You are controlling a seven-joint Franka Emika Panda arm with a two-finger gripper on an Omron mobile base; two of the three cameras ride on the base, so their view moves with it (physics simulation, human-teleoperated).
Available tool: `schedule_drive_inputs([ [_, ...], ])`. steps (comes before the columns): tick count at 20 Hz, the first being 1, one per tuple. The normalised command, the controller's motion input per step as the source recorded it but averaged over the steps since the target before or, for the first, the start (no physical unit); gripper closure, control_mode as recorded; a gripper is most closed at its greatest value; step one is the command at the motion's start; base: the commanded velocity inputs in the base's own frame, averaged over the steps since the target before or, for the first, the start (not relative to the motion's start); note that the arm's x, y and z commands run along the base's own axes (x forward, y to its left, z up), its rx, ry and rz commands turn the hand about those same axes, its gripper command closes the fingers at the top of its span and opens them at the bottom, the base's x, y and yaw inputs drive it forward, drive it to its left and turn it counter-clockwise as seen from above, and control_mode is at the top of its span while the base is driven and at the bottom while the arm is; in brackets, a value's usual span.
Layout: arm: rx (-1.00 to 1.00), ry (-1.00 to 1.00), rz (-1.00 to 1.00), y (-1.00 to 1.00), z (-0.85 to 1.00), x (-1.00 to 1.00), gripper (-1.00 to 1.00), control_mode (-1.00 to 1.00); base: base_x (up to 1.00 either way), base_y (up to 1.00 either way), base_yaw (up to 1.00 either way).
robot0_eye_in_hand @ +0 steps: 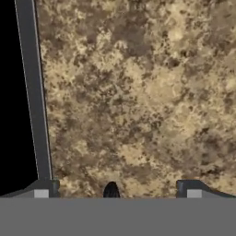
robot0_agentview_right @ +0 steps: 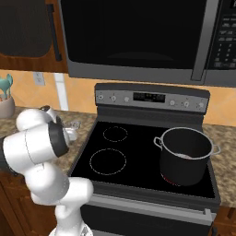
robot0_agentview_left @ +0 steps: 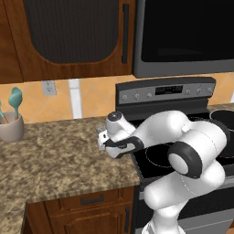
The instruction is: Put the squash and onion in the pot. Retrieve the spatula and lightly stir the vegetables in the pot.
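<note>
My gripper [robot0_agentview_left: 104,145] hangs just above the granite counter, close to the stove's left edge, with its fingers pointing down. In the hand view the gripper [robot0_eye_in_hand: 119,190] is open, its fingertips [robot0_eye_in_hand: 46,188] standing far apart. Between them sits a small dark tip [robot0_eye_in_hand: 110,189] that looks like the end of the spatula's handle. A small silver piece [robot0_agentview_right: 74,124] lies on the counter just beyond the hand and may be the spatula's head. The steel pot [robot0_agentview_right: 186,156] stands on the front right burner. Its inside is dark with a pale streak. The squash and the onion are hidden.
A beige holder [robot0_agentview_left: 11,128] with teal utensils [robot0_agentview_left: 15,98] stands at the counter's far left. The black stove top [robot0_agentview_right: 120,152] has bare burner rings on its left side. Cabinets and a microwave hang overhead.
</note>
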Motion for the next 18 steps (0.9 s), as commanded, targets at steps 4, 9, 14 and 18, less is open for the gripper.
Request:
schedule_drive_inputs([
  [4,0.00,0.00,0.07,0.00,-0.30,0.27,-1.00,-1.00,0.00,0.00,0.00],
  [9,0.00,0.00,0.07,0.00,-0.20,0.29,-1.00,-1.00,0.00,0.00,0.00],
  [14,0.00,0.05,0.05,0.00,-0.16,0.40,-1.00,-1.00,0.00,0.00,0.00],
  [18,0.00,0.08,0.05,0.00,-0.29,0.24,-1.00,-1.00,0.00,0.00,0.00],
])
